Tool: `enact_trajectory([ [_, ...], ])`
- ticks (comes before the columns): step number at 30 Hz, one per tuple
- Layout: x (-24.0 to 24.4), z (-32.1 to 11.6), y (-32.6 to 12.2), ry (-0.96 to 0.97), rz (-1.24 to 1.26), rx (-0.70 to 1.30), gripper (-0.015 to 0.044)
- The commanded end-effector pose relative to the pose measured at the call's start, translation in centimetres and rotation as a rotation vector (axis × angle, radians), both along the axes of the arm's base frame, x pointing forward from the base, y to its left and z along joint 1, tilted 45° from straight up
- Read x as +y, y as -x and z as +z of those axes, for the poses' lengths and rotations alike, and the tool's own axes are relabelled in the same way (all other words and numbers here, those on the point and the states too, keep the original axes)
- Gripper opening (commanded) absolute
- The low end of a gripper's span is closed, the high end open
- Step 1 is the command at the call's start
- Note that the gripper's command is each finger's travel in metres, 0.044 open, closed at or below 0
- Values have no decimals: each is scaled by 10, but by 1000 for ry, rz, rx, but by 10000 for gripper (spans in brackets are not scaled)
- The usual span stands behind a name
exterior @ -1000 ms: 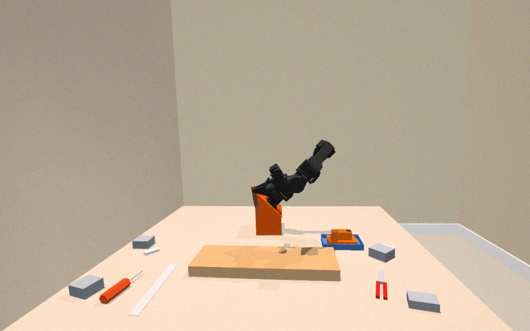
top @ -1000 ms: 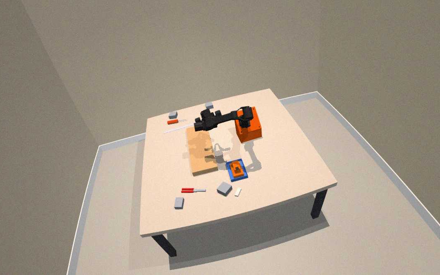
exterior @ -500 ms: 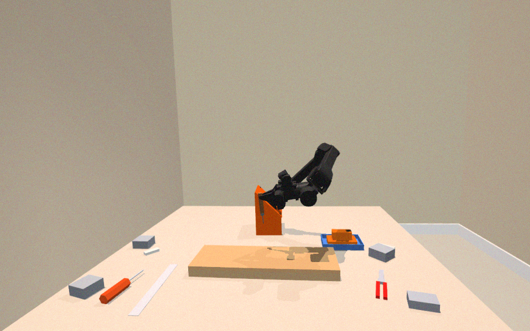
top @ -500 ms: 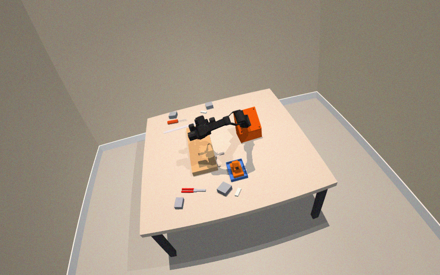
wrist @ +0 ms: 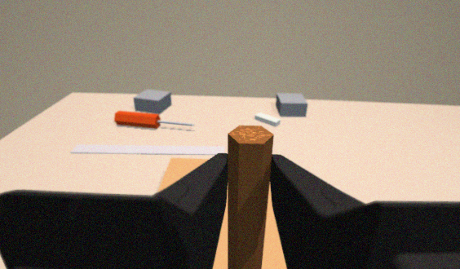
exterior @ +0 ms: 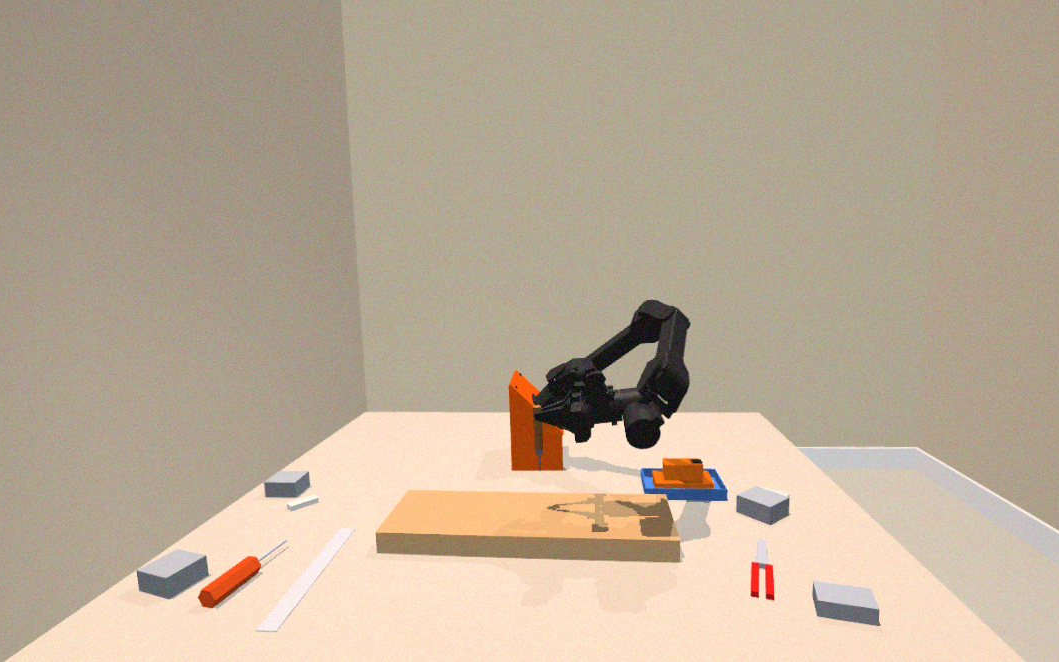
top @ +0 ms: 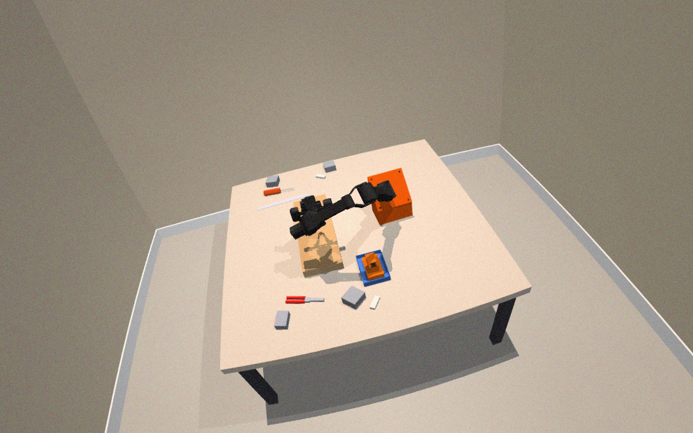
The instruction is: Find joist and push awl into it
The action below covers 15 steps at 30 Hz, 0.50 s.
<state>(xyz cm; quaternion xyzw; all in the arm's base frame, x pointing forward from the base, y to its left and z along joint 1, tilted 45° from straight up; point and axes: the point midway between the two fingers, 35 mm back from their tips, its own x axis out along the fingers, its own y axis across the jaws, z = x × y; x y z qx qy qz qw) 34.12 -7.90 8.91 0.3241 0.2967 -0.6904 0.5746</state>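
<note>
My gripper [exterior: 539,415] [wrist: 249,164] is shut on the brown hexagonal handle of the awl [exterior: 539,435] [wrist: 249,196]. In the exterior view the awl hangs close to upright, its thin tip pointing down above the level of the panel's top. The floor panel [top: 327,244] [exterior: 467,517] [wrist: 183,169] is a light wooden slab under the arm, with the arm's shadow on it. I see no hole in its visible top. The orange stud finder [top: 373,266] [exterior: 682,471] sits in the blue tray [top: 385,278] [exterior: 689,495]. In the top view the arm hides the gripper's fingertips and the awl.
An orange pedestal [top: 392,185] [exterior: 523,435] stands behind the panel. A red screwdriver [top: 271,191] [exterior: 230,580] [wrist: 137,119] and a flat pale strip [exterior: 307,579] [wrist: 146,150] lie past one end. Red-handled pliers [top: 296,299] [exterior: 762,579] and grey blocks [top: 353,296] [exterior: 762,504] lie past the other.
</note>
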Motion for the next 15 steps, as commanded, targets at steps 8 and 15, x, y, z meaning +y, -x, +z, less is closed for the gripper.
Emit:
enact_trajectory([
  [8, 15, -1, -16, 27, -7, -14, 0],
  [15, 20, -7, -17, 26, -7, -14, 0],
])
